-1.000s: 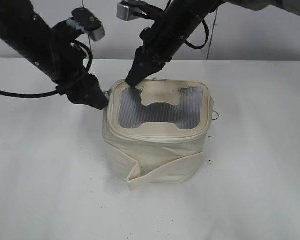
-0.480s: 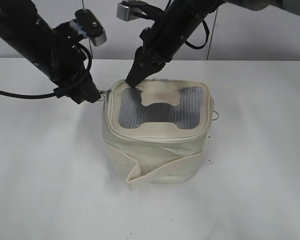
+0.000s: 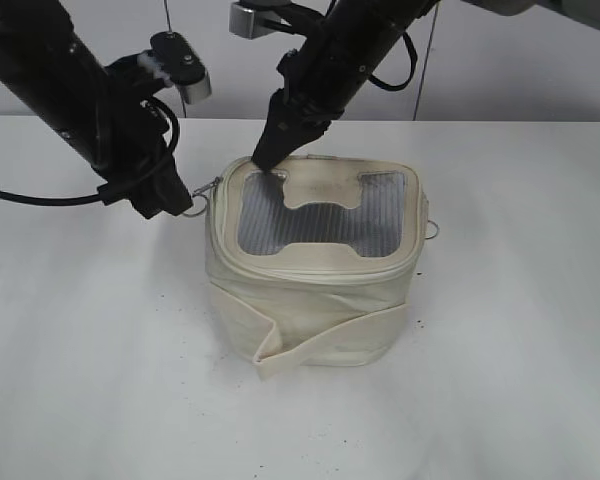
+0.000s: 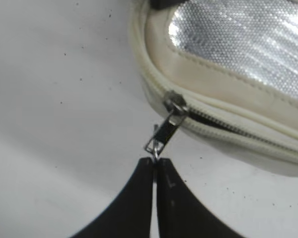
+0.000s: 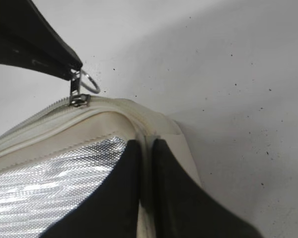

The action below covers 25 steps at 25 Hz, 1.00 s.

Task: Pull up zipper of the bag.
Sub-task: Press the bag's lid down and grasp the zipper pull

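Note:
A cream fabric bag (image 3: pixel 315 290) with a silver mesh lid stands mid-table. Its metal zipper pull (image 4: pixel 165 133) sticks out from the lid's back left corner, also seen in the exterior view (image 3: pixel 205 190) and the right wrist view (image 5: pixel 75 89). My left gripper (image 4: pixel 154 161) (image 3: pixel 175 205) is shut on the ring at the end of the zipper pull, left of the bag. My right gripper (image 5: pixel 146 144) is shut and presses down on the lid's back left corner (image 3: pixel 265 165), pinching the cream rim.
The white table (image 3: pixel 500 380) carries small dark specks around the bag. A second small metal ring (image 3: pixel 432 228) hangs at the bag's right side. A grey wall stands behind the table.
My left gripper has closed on the zipper pull, barely moving. The right gripper has stayed on the lid corner.

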Each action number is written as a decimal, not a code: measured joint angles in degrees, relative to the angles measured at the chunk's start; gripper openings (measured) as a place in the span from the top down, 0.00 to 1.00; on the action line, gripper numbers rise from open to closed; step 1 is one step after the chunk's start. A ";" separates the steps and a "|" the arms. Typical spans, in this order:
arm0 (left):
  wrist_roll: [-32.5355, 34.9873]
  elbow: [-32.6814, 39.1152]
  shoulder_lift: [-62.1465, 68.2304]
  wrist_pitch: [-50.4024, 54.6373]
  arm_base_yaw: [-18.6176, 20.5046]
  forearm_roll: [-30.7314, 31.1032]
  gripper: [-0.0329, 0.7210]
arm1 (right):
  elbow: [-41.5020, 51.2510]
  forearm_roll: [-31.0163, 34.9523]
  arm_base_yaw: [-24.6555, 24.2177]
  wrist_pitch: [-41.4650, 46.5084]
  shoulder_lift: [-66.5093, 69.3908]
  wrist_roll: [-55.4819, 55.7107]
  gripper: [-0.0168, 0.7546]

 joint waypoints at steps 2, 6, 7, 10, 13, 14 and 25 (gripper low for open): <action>-1.22 0.00 0.00 1.64 0.00 -0.72 0.96 | -0.04 -0.05 0.02 0.00 0.06 0.07 0.92; -4.57 0.00 0.00 5.17 0.00 -1.31 0.96 | -0.04 -0.05 0.07 0.00 0.06 0.45 0.92; -5.02 -0.04 0.00 5.89 0.00 -1.67 0.96 | -0.04 -0.05 0.07 0.00 0.06 0.47 0.92; -6.66 -0.11 0.00 9.07 0.00 -3.40 0.96 | -0.04 -0.27 0.07 0.00 0.06 0.79 0.92; -8.32 -0.18 0.00 12.54 0.00 -4.74 0.96 | -0.04 -0.82 0.18 0.00 0.06 1.59 0.92; -8.61 -0.18 0.00 13.46 0.00 -5.02 0.96 | -0.04 -0.95 0.18 0.00 0.06 1.91 0.92; -14.52 0.40 -0.56 19.71 -3.08 -7.15 0.96 | -0.04 -1.20 0.28 0.02 0.06 2.84 0.92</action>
